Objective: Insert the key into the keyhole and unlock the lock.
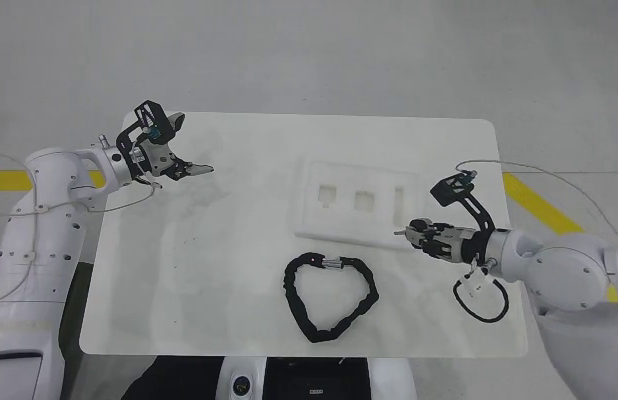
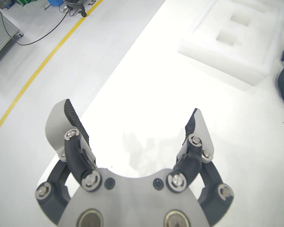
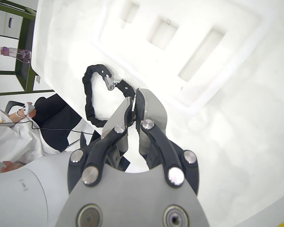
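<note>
Closest to the lens is the right claw [image 3: 133, 95], its fingers pressed together on a small metal piece that I take for the key [image 1: 399, 233]; only its tip comes out in front. Just ahead of this claw and lower, on the table [image 1: 189, 280], the chain lock [image 3: 88, 100] lies in a loop, and its silver lock cylinder [image 3: 108, 84] turns the keyhole toward the claw. Beside the claw and a little farther off sits a white foam tray [image 3: 194, 24]. Well apart from it, over the far corner, hangs the left claw [image 2: 132, 106], wide open and empty.

I think the risk is this: nothing holds the lock, so a push from the key may slide or roll the cylinder away, and the thin key may twist between the pads. The white tabletop looks smooth. Around it is grey floor with a yellow line [image 2: 41, 64].
</note>
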